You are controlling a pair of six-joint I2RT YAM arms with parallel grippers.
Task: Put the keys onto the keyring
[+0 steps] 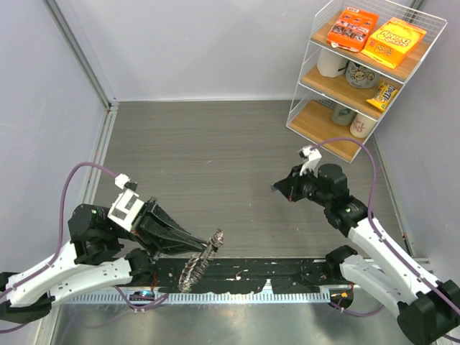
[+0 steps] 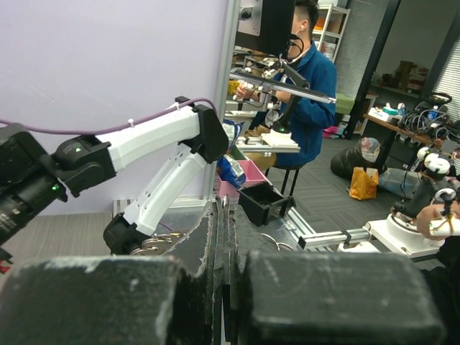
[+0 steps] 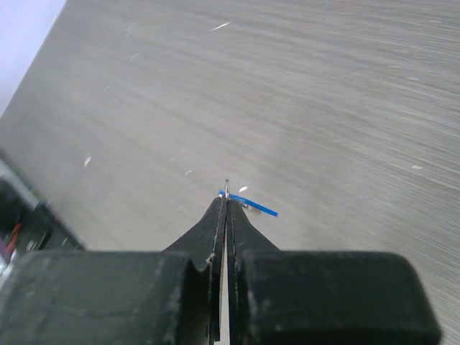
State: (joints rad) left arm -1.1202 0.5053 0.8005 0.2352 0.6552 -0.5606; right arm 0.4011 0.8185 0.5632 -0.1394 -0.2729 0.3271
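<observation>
Down by the near edge, the left gripper (image 1: 207, 248) is pressed together on the keyring (image 1: 200, 263), which hangs edge-on over the black rail (image 1: 287, 269). Whether it rests on the rail I cannot tell. Its fringe of silvery keys (image 1: 188, 277) droops below the fingers. In the left wrist view the pads (image 2: 108, 302) meet with no gap, and the ring itself is hidden there.

That bundle probably handles as heavy and loose: hard, slick metal that swings and rattles, on a thin, springy ring. The grip seems best placed on the ring's wire, not on a dangling key.

Farther out, above the grey table (image 1: 215, 158), the right gripper (image 1: 282, 190) is closed on a single key (image 3: 248, 204) with a blue head, its thin metal edge poking out between the fingertips. It looks light, stiff and flat, so it could pivot in the pads; pinching the broad head suits it.

Farthest back stands a wire shelf rack (image 1: 316, 118).
</observation>
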